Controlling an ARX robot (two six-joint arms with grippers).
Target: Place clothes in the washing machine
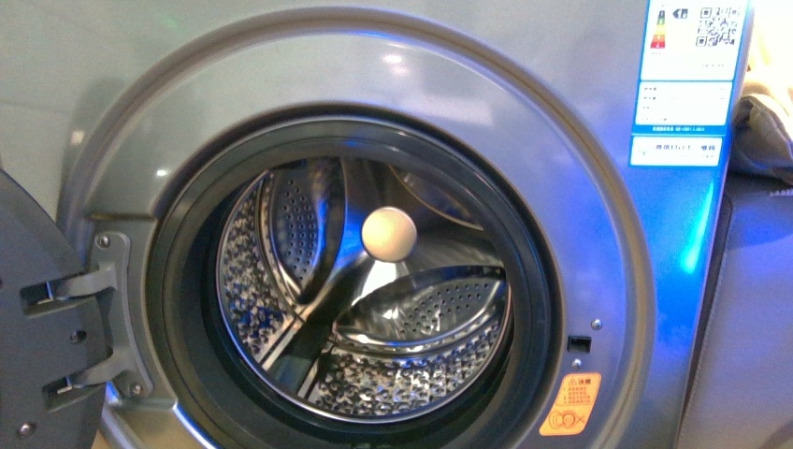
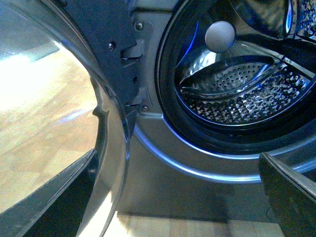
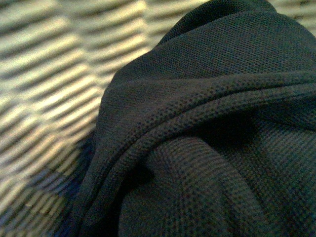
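The silver-grey washing machine [image 1: 598,215] fills the front view, its dark grey door [image 1: 37,318] swung open at the left. Its perforated steel drum [image 1: 374,309] shows no clothing, with a pale ball-like shape [image 1: 388,234] seen in it. Neither arm shows in the front view. In the left wrist view the porthole [image 2: 237,84] and door [image 2: 113,54] are close; my left gripper [image 2: 182,197] is open, its dark fingers [image 2: 291,192] at the frame edges, holding nothing. In the right wrist view the dark navy knit clothes [image 3: 217,138] fill the picture and hide my right gripper, which is shut on them.
A woven ribbed surface [image 3: 49,74] lies behind the clothes. Light wooden floor [image 2: 44,123] shows through the door glass and below the machine. A grey-beige fabric bundle [image 1: 762,122] sits at the right edge, above a grey upholstered seat.
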